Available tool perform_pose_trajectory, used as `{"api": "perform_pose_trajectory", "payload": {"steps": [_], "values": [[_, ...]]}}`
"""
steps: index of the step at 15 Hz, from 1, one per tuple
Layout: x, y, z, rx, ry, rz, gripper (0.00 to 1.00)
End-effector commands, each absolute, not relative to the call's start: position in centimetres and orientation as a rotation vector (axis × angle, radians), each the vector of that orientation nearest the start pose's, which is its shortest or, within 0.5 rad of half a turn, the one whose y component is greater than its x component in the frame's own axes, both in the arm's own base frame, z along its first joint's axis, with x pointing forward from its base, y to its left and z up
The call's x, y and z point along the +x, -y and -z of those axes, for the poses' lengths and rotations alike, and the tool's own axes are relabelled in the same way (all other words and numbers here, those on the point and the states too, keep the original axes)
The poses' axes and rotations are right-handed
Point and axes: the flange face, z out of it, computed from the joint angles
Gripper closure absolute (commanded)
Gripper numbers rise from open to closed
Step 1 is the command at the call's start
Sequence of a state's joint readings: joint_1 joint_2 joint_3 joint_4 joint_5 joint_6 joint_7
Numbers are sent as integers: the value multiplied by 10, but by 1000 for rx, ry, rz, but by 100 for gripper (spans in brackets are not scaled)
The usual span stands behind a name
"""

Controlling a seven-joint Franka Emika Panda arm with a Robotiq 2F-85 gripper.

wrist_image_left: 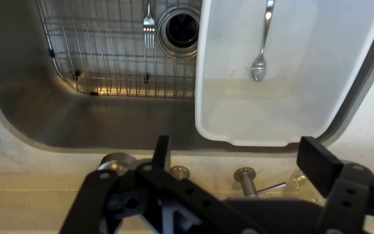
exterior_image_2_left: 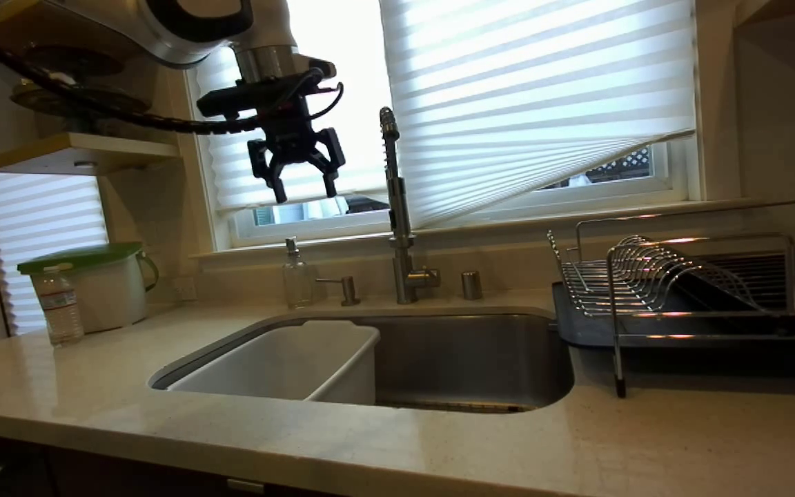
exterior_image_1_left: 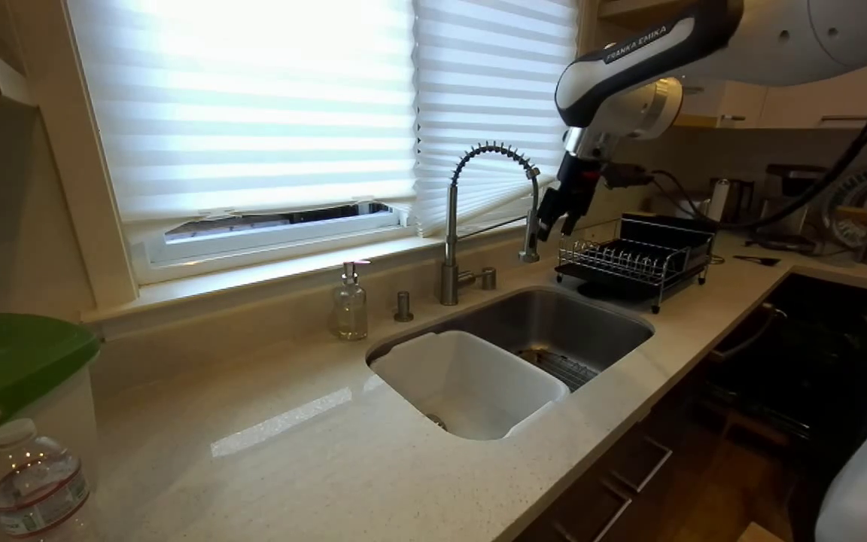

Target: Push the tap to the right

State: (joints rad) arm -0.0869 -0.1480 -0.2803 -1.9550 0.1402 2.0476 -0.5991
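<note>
The tap is a slim silver gooseneck with a spring-wrapped arch, standing behind the sink in both exterior views [exterior_image_1_left: 451,226] [exterior_image_2_left: 399,200]. Its nozzle hangs over the sink side. My black gripper [exterior_image_2_left: 306,193] is open and empty, pointing down, left of the tap with a visible gap. In an exterior view the gripper [exterior_image_1_left: 556,226] appears right beside the nozzle, at a depth I cannot judge. In the wrist view the jaws [wrist_image_left: 235,143] are wide apart. The tap is mostly hidden there by a finger; a round metal part shows beside that finger.
The sink holds a white tub [exterior_image_1_left: 471,384] and a wire grid [wrist_image_left: 118,48]. A soap bottle [exterior_image_2_left: 297,279] and a stubby handle [exterior_image_2_left: 348,290] stand left of the tap. A dish rack [exterior_image_2_left: 680,297] is at the right. The window blind [exterior_image_1_left: 253,113] hangs behind.
</note>
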Motion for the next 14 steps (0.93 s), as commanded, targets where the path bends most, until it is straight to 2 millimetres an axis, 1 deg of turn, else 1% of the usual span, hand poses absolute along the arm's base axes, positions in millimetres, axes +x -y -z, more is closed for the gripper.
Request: {"api": "perform_pose_trajectory", "payload": {"steps": [1, 2, 5, 12, 14], "values": [[537, 220, -569, -3004, 272, 581, 0], [519, 207, -569, -3026, 275, 524, 0], [534, 217, -570, -3020, 261, 559, 0], [537, 218, -571, -3020, 262, 565, 0], [546, 226, -569, -3008, 278, 614, 0]]}}
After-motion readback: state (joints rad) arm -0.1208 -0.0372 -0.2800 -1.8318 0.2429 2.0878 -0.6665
